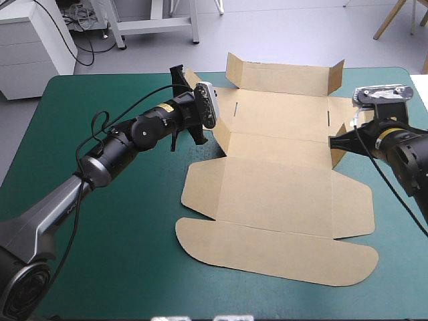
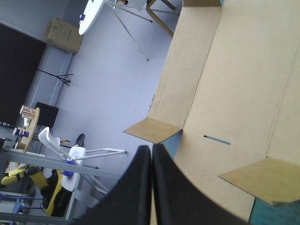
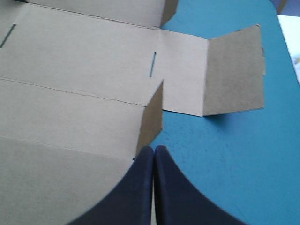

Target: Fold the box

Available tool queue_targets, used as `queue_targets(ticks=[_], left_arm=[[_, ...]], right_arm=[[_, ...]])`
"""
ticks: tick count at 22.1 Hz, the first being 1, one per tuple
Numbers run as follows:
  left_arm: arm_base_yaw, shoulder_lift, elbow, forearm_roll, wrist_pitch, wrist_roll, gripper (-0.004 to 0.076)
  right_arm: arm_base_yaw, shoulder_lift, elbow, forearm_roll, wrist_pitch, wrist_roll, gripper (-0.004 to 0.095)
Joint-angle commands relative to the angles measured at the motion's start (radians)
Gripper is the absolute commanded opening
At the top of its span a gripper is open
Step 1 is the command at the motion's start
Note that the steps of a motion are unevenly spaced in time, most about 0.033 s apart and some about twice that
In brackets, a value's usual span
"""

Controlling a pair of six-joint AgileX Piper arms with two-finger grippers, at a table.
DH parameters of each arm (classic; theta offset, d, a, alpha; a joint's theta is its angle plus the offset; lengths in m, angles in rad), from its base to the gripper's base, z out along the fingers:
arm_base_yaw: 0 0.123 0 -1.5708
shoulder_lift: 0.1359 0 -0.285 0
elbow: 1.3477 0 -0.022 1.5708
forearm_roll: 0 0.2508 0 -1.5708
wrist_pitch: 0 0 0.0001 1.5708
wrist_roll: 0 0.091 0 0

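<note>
The brown box (image 1: 281, 194) lies as a cut sheet on the teal-green cover, lid panel toward the front edge. Its far wall (image 1: 281, 77) and the small corner flaps stand raised. My left gripper (image 1: 211, 131) is shut at the sheet's left side. In the left wrist view its tips (image 2: 151, 148) sit just short of a raised flap (image 2: 154, 130), with the box (image 2: 234, 70) ahead. My right gripper (image 1: 331, 141) is shut at the right side. Its tips (image 3: 153, 148) touch the lower corner of an upright flap (image 3: 151, 117), and the box (image 3: 70, 61) spreads beside it.
The teal-green cover (image 1: 100, 221) spreads wide to the left of the box and in a narrow strip along the front edge. The table's right edge (image 1: 418, 80) runs close behind the right arm. Another side flap (image 3: 234, 75) stands tilted ahead of the right gripper.
</note>
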Motion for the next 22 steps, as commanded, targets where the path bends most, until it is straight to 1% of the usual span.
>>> queue_targets(ticks=[1, 8, 10, 11, 12, 14, 15, 16, 17, 18, 20, 22], left_arm=[[-0.006, -0.045, -0.036, -0.043, -0.063, -0.014, -0.0010], [-0.006, -0.045, -0.036, -0.043, -0.063, -0.014, -0.0010], [-0.006, -0.045, -0.036, -0.043, -0.063, -0.014, -0.0010], [-0.006, -0.045, -0.036, -0.043, -0.063, -0.014, -0.0010], [-0.006, -0.045, -0.036, -0.043, -0.063, -0.021, -0.0010], [-0.006, -0.045, -0.036, -0.043, -0.063, -0.027, -0.0010], [-0.006, -0.045, -0.036, -0.043, -0.063, -0.027, -0.0010], [-0.006, -0.045, -0.036, -0.043, -0.063, -0.027, -0.0010], [-0.006, -0.045, -0.036, -0.043, -0.063, -0.027, -0.0010], [-0.006, -0.045, -0.036, -0.043, -0.063, -0.027, -0.0010], [-0.006, -0.045, -0.036, -0.043, -0.063, -0.027, -0.0010], [-0.006, -0.045, -0.036, -0.067, -0.063, -0.037, -0.0010]], right_arm=[[-0.001, -0.029, -0.031, -0.073, 0.026, 0.038, -0.0019], [-0.001, -0.029, -0.031, -0.054, 0.040, 0.040, -0.0018], [-0.001, -0.029, -0.031, -0.018, 0.040, 0.026, 0.0036], [-0.001, -0.029, -0.031, -0.008, 0.040, 0.022, 0.0142], [-0.001, -0.029, -0.031, -0.006, 0.040, 0.022, 0.0221], [-0.001, -0.029, -0.031, -0.004, 0.054, 0.015, 0.0630], [-0.001, -0.029, -0.031, -0.004, 0.059, 0.015, 0.0737], [-0.001, -0.029, -0.031, -0.004, 0.075, 0.015, 0.0878], [-0.001, -0.029, -0.031, -0.004, 0.077, 0.015, 0.0922], [-0.001, -0.029, -0.031, -0.004, 0.077, 0.015, 0.0935], [-0.001, -0.025, -0.031, -0.004, 0.054, 0.022, 0.0928], [-0.001, 0.017, -0.047, -0.001, 0.043, 0.026, 0.0927]])
